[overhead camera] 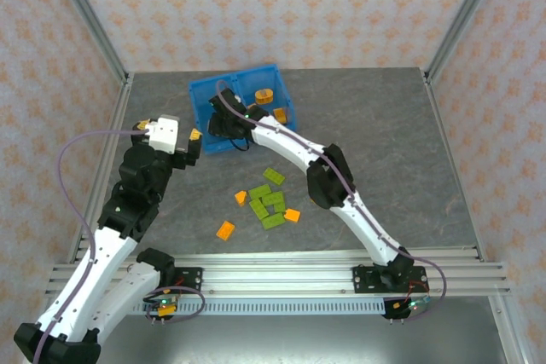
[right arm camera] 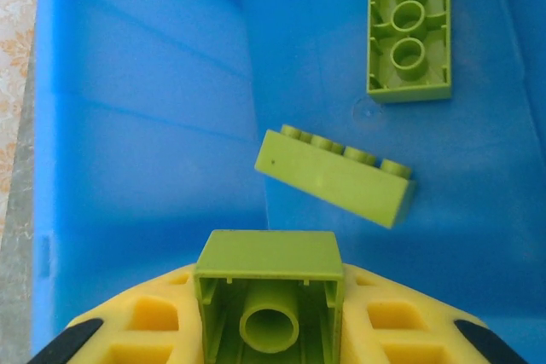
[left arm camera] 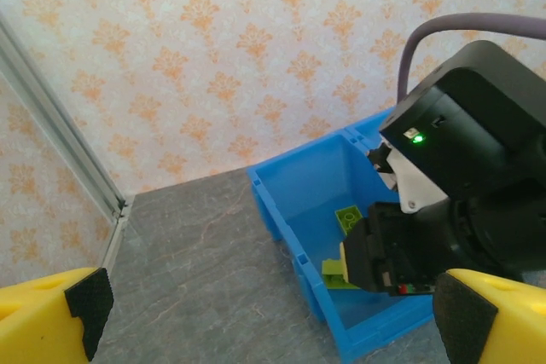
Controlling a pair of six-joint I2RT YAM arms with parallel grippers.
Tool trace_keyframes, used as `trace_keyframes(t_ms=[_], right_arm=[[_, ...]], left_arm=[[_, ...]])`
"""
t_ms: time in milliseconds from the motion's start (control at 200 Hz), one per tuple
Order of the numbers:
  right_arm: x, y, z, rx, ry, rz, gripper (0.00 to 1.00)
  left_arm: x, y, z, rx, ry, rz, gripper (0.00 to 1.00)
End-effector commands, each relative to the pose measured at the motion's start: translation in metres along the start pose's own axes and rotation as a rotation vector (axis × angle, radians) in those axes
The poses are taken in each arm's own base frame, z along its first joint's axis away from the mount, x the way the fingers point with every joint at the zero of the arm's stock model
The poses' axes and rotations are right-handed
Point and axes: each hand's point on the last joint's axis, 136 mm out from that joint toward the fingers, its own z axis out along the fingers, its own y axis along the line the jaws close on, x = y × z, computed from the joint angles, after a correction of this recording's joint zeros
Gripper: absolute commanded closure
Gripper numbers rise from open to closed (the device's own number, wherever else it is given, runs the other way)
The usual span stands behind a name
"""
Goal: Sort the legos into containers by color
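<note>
Lime brick (right arm camera: pixel 269 266) in right pincer (right arm camera: pixel 269 317); fingers (right arm camera: pixel 145 317) cut off at btm.

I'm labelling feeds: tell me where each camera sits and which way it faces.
Top external: above and behind the arms, looking down at the table; left arm and right arm show.
Left wrist: on the left arm, facing the blue bin; its open yellow fingers frame the bottom corners.
Right wrist: looking down into the bin; its fingers grip a green brick.
Shared: both wrist views see loose green bricks lying inside the bin.
</note>
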Motion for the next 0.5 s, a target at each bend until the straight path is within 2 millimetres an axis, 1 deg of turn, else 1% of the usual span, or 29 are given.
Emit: trace_keyframes(t_ms=[0,45,75,160,310,425,496], right_arm=[[-0.016,0.002,-0.005,0.005,-0.034,0.036,0.70],[-0.015,0.003,-0.003,-0.011,-0.025,0.051,0.66],[-0.014,0.005,-0.003,-0.022,-0.016,0.061,0.61],[-0.019,0.014,-0.013,-0.051,-0.014,0.067,0.57],[-0.033,0.031,-0.046,-0.084,-0.042,0.030,0.56],[-0.042,0.036,-0.071,-0.087,-0.063,-0.007,0.56],[-0.050,0.041,-0.094,-0.104,-0.075,-0.027,0.56]], left_arm=[[-0.008,0.001,0.002,-0.003,-0.021,-0.019,0.00],[-0.007,0.001,0.003,0.001,-0.019,-0.014,0.00],[-0.007,0.000,0.003,0.003,-0.018,-0.011,0.00],[-0.005,0.000,0.004,0.001,-0.011,0.003,0.00],[0.001,-0.004,0.010,0.010,0.015,0.027,0.00],[0.006,-0.005,0.014,0.011,0.035,0.026,0.00],[0.010,-0.004,0.017,-0.005,0.046,0.026,0.00]])
